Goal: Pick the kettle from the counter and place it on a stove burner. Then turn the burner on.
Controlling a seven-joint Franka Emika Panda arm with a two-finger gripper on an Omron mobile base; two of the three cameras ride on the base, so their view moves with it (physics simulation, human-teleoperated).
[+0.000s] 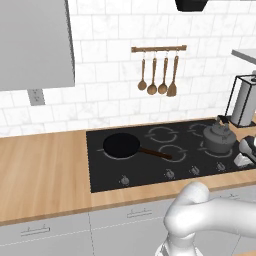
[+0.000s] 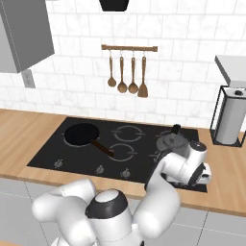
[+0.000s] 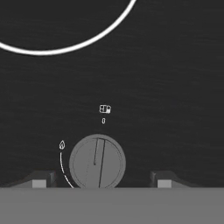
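Note:
The dark grey kettle (image 1: 218,139) (image 2: 172,141) stands upright on a burner at the right side of the black glass cooktop (image 1: 150,165), beside the wood counter (image 1: 45,170). My gripper (image 3: 101,183) points down at the cooktop's front right edge, in front of the kettle. It is open, with a round silver knob (image 3: 97,162) between its two fingertips (image 3: 39,181) and a gap on each side. A pale burner ring (image 3: 87,42) curves just beyond the knob. My white wrist (image 2: 192,163) hangs over that corner.
A black frying pan (image 1: 121,145) (image 2: 81,134) sits on the left rear burner, handle pointing right. More knobs (image 1: 170,173) line the cooktop's front edge. A paper towel holder (image 1: 242,102) stands at the far right. Wooden utensils (image 1: 159,75) hang on the tiled wall.

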